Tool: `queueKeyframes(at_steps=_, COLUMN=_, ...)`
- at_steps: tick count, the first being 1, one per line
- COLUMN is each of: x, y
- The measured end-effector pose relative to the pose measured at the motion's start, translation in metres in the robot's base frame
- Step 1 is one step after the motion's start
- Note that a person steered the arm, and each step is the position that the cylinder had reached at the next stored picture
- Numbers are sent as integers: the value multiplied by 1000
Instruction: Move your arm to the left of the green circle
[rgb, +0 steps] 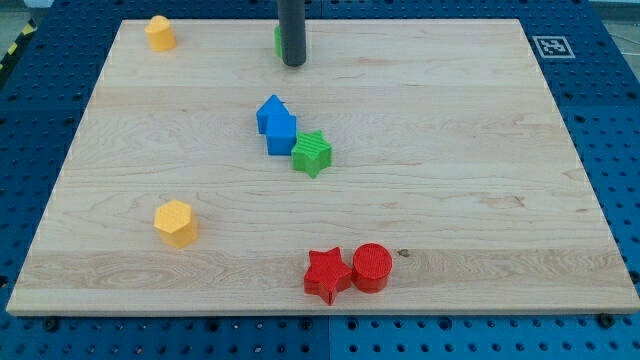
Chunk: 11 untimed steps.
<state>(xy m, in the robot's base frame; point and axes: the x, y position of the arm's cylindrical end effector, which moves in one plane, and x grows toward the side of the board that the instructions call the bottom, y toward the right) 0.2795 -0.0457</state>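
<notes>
Tip (293, 64) in front of green block

Blocks as placed about the star (312, 153) near the middle of the board (480, 180)

Touching the star on its upper left, a cube (281, 134) is set, with a pointed block (270, 111) just behind it. Toward the view's top, the tip (293, 63) is found, a block (278, 40) mostly hidden behind its left edge. Far to the upper left a small block (160, 33) is placed; to the lower left, a hexagon (176, 222). Below, a second star (327, 274) and a cylinder (372, 267) are set touching.
</notes>
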Motion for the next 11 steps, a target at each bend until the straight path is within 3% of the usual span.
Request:
queueKeyframes(at_steps=7, x=-72, y=-70)
queueKeyframes(at_steps=11, x=-61, y=-90)
